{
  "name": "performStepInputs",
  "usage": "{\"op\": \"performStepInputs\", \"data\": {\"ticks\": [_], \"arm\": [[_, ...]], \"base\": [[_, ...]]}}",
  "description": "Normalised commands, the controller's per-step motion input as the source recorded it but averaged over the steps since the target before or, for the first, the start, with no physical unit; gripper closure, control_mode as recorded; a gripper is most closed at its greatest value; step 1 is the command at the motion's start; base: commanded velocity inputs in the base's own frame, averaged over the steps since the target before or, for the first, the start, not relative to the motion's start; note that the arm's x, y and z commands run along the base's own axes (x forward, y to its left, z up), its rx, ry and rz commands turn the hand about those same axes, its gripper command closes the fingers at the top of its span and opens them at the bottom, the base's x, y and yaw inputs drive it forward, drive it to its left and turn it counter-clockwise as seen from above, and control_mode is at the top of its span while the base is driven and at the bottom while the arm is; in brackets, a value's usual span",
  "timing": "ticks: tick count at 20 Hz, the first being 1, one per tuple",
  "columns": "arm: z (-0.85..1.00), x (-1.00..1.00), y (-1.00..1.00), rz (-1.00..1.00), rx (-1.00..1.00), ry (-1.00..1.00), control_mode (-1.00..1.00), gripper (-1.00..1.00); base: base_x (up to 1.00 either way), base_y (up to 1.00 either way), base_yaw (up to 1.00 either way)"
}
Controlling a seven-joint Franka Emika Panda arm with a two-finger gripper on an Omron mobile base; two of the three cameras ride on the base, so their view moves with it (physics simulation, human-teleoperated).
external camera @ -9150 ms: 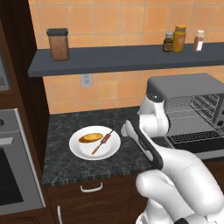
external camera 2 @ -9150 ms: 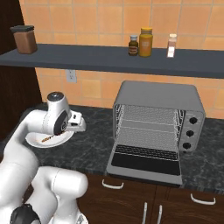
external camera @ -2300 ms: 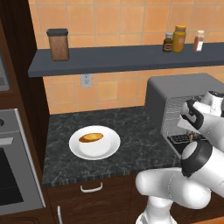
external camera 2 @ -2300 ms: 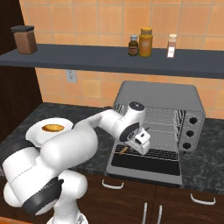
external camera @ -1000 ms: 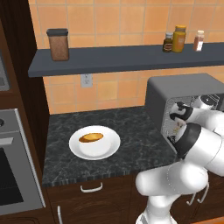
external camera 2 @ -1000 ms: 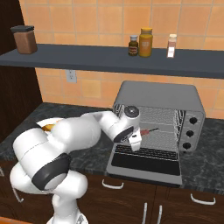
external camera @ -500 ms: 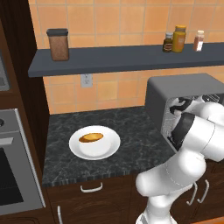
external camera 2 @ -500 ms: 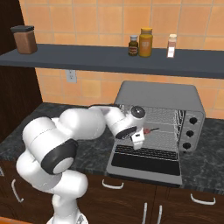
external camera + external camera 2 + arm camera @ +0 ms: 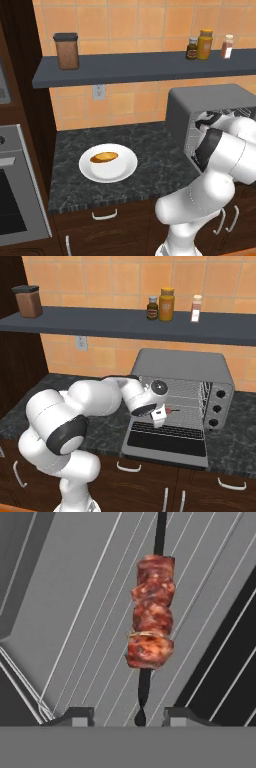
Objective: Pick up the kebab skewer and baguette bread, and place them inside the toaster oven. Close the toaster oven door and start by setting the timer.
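Two base views take in the whole scene, while the hand view gives detail they lack. In the hand view the kebab skewer (image 9: 150, 629) runs from 12 o'clock down to 6 o'clock over the wire rack (image 9: 80, 622), with four red-brown meat chunks bunched at its middle and its dark lower end ending between the two finger tips (image 9: 77, 714). The tips stand apart on either side of the stick with a gap on each side, so the hand (image 9: 131, 716) is open and not clamping the skewer.

The left base view shows the baguette bread (image 9: 104, 157) lying on the white plate (image 9: 125, 169) on the dark table (image 9: 150, 150), at 9 o'clock from the toaster oven (image 9: 210, 100). On the shelf (image 9: 140, 67) stand a brown canister (image 9: 66, 50) and three small bottles (image 9: 204, 44).

The right base view shows the toaster oven door (image 9: 167, 443) folded down flat, and the skewer as a small red speck at the hand, inside the oven's mouth.

The arm bends from the base across to the oven's mouth, its hand (image 9: 162, 415) level with the rack and pointing into the cavity.
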Motion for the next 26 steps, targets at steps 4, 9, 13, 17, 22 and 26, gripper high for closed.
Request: {"op": "performStepInputs", "data": {"ticks": [4,9,13,17,22,26], "arm": [[0.0,-0.03,-0.01,-0.03,0.02,0.0,-1.0,-1.0],[0.36,-0.51,-0.11,-0.01,0.01,0.0,-1.0,-1.0],[0.52,-0.76,0.02,0.0,0.0,0.0,-1.0,-1.0],[0.58,-0.96,0.51,0.15,-0.07,0.0,-1.0,-1.0],[0.48,-0.89,0.97,0.38,-0.1,0.04,-1.0,-1.0],[0.44,-0.48,1.0,0.45,-0.08,0.09,-1.0,-1.0]], "base": [[0.0,0.0,0.0],[0.0,0.0,0.0],[0.0,0.0,0.0],[0.0,0.0,0.0],[0.0,0.0,0.0],[0.0,0.0,0.0]]}}
